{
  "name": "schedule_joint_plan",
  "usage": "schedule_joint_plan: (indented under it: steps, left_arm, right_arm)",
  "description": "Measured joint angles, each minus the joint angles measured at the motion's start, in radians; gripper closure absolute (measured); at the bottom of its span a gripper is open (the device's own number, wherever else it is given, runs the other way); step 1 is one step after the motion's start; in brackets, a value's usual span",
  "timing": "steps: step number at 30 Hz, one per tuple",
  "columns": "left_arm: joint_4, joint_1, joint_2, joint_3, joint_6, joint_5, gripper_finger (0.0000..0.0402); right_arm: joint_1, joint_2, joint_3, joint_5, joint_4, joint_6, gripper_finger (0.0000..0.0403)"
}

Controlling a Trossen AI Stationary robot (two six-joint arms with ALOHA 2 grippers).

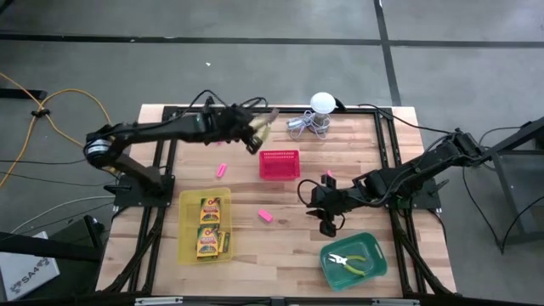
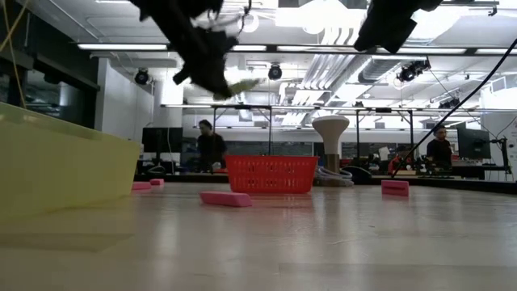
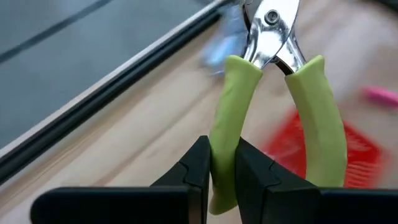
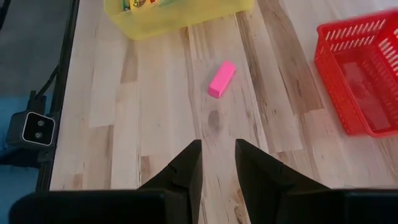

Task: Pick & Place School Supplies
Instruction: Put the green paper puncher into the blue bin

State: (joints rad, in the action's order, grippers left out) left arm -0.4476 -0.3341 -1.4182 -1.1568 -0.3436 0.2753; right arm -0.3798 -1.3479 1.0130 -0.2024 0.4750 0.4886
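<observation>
While the wooden table [image 1: 280, 246] carries the yellow tray [image 1: 189, 246], green tray [image 1: 374, 270] and red basket [image 1: 280, 164], the left gripper [image 3: 222, 163], aloft beside that basket, pinches one handle of the pliers [image 3: 273, 93], apparently for sorting, and the right gripper [image 4: 217, 163] hovers slightly parted above a pink eraser [image 4: 221, 79].

We see one pair of green-handled pliers [image 3: 273, 93] held aloft, pinched by one handle, and a second pair [image 1: 350, 263] in the green tray. Crayon boxes [image 1: 209, 226], perhaps three, fill the yellow tray. Pink erasers [image 1: 265, 216] lie scattered on the desk.
</observation>
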Motion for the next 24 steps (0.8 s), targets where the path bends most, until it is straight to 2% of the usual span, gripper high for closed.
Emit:
schedule_joint_plan:
  steps: [6, 12, 17, 24]
  left_arm:
    - [0.122, 0.158, 0.032, 0.000, 0.059, -0.010, 0.0361]
    - [0.243, 0.268, 0.032, -0.001, 0.120, -0.007, 0.0361]
    - [0.375, 0.356, 0.038, -0.001, 0.218, -0.006, 0.0361]
    - [0.441, 0.468, 0.078, -0.001, 0.329, 0.155, 0.0361]
  right_arm:
    - [0.000, 0.000, 0.000, 0.001, -0.123, -0.070, 0.0318]
    - [0.000, 0.000, 0.000, -0.009, -0.232, -0.122, 0.0318]
    - [-0.005, 0.000, 0.000, -0.059, -0.284, -0.158, 0.0318]
    - [-0.044, 0.018, -0.001, -0.204, -0.334, -0.239, 0.0318]
